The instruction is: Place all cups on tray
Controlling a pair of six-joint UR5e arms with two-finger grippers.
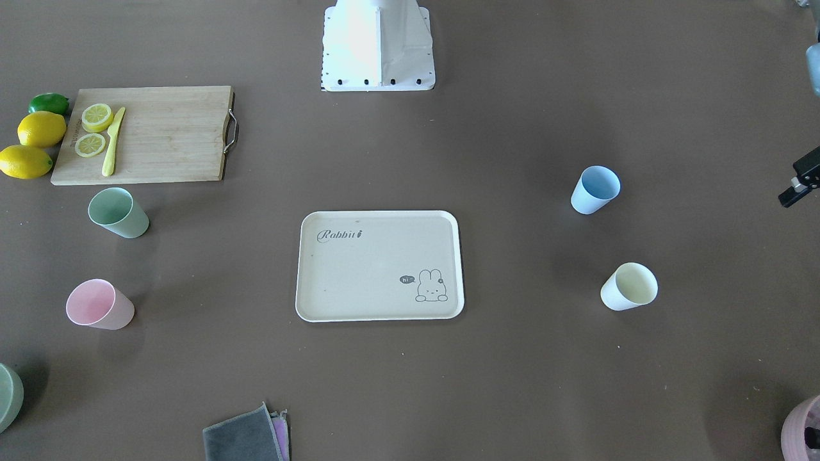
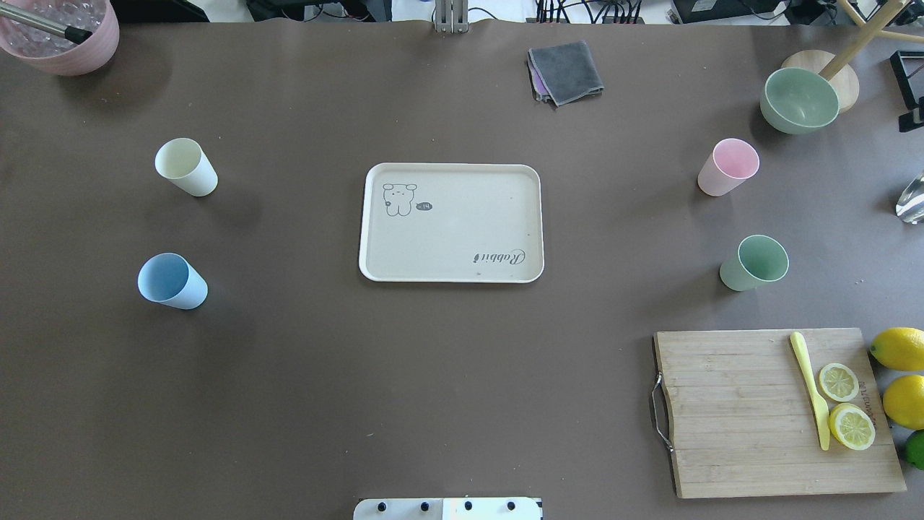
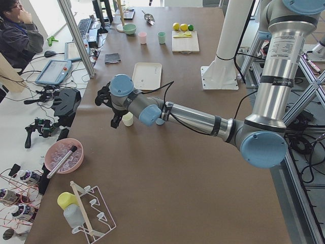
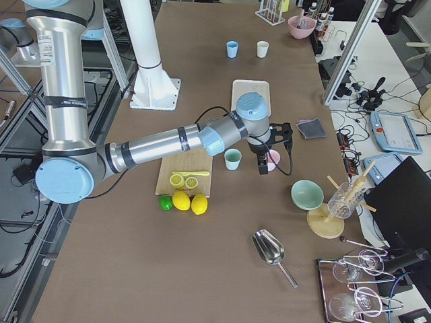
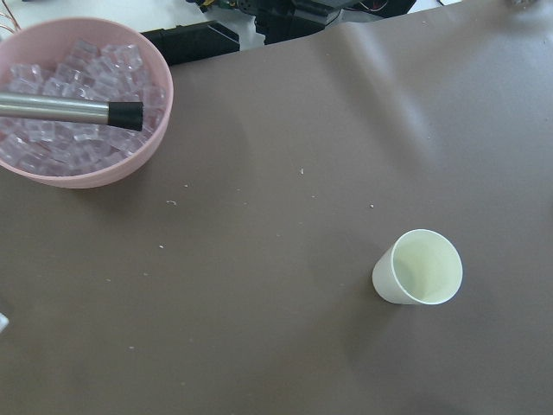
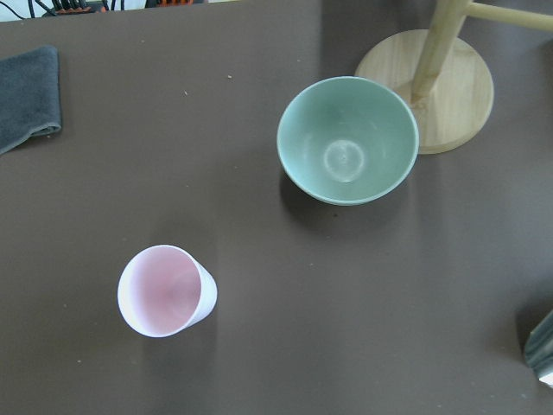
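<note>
four cups off the tray, both claws unreadable

front view: tray (image 1: 378,269) bare at centre; green cup (image 1: 118,213) and pink cup (image 1: 99,304) toward its 9 o'clock, blue cup (image 1: 595,190) and cream cup (image 1: 629,287) toward 3, all upright, well apart from it. overhead: same layout, mirrored. side views: left gripper (image 3: 109,109) hangs near the cream cup, right gripper (image 4: 275,151) near the pink one; how far open, cannot tell. wrist views: no fingers in frame. risk: off-centre pinch on a tapered wall could tip or slip a cup; green bowl (image 6: 346,138) sits at the pink cup's 1 o'clock and may get clipped.
</note>
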